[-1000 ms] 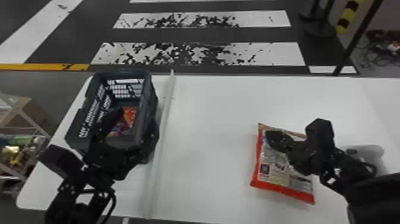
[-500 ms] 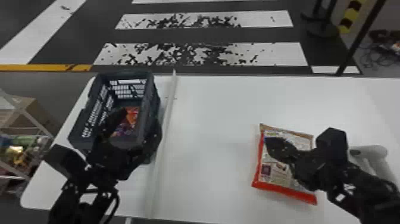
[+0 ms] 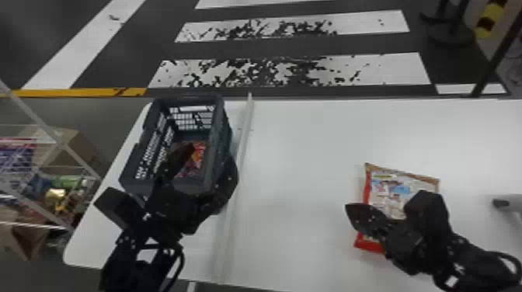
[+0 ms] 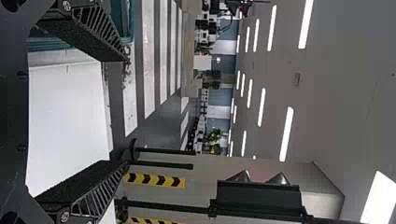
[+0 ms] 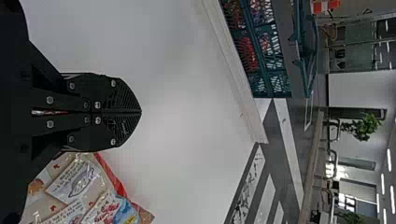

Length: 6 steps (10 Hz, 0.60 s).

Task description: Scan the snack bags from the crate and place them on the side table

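Right hand [image 3: 352,212] hangs near the bag [image 3: 388,194], well apart from the crate [image 3: 218,143].

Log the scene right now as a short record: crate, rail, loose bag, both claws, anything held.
crate: left part of white table, colourful packaging inside
rail: pale, right of crate
loose bag: lying on table, right of rail
left claw: open, at crate's near end
right claw: shut, above or beside loose bag
held: nothing seen in either claw
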Each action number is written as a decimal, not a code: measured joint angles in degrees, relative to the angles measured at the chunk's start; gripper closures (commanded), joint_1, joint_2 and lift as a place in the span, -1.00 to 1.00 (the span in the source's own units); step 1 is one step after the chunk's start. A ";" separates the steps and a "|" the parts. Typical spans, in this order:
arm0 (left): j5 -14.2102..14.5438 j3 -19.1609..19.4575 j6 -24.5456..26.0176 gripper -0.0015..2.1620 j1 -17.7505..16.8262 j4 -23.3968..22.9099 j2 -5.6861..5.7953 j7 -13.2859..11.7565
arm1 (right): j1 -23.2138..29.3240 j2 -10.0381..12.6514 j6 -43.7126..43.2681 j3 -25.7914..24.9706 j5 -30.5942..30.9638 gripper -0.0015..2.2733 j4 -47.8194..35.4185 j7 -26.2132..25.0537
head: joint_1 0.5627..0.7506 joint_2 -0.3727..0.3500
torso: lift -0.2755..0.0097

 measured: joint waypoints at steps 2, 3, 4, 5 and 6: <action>0.00 -0.03 0.00 -0.92 -0.06 0.23 0.10 0.00 | -2.05 0.13 0.40 0.83 1.10 0.98 3.24 -0.69 | 0.41 0.56 | 0.27; 0.00 -0.08 0.00 -0.92 -0.10 0.31 0.11 -0.06 | -2.94 0.16 0.43 0.88 1.33 0.98 4.43 -0.87 | 0.41 0.54 | 0.27; 0.00 -0.09 0.00 -0.92 -0.10 0.34 0.08 -0.16 | -3.55 0.16 0.44 0.78 1.69 0.98 5.25 -1.00 | 0.41 0.53 | 0.27; 0.00 -0.09 0.00 -0.92 -0.09 0.39 0.07 -0.18 | -3.94 0.16 0.44 0.52 1.94 0.98 5.82 -1.13 | 0.41 0.51 | 0.27; 0.00 -0.09 0.00 -0.92 -0.08 0.42 0.06 -0.22 | -4.18 0.14 0.44 0.13 2.12 0.98 6.20 -1.20 | 0.41 0.49 | 0.27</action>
